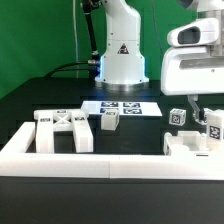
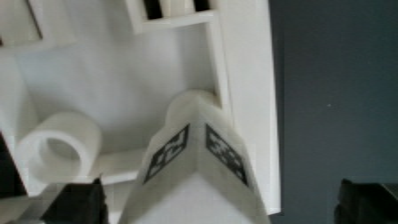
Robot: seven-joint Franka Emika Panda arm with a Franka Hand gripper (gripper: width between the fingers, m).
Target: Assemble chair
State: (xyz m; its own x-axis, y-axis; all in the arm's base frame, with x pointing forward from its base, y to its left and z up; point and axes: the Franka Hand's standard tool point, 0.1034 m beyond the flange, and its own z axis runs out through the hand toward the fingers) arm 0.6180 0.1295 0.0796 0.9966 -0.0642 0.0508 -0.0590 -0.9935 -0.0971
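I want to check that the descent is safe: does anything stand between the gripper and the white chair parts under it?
Nothing visible does. In the wrist view the open gripper faces a tagged post against a white panel, with free space between. The cross-braced frame stands aside, toward the exterior view's left.

smooth, matt white plastic chair parts [image 1: 65, 131] on a matt black table [image 1: 30, 100].

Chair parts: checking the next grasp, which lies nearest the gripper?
The tagged post below the gripper, at the exterior view's right; the cross-braced frame lies at that view's left.
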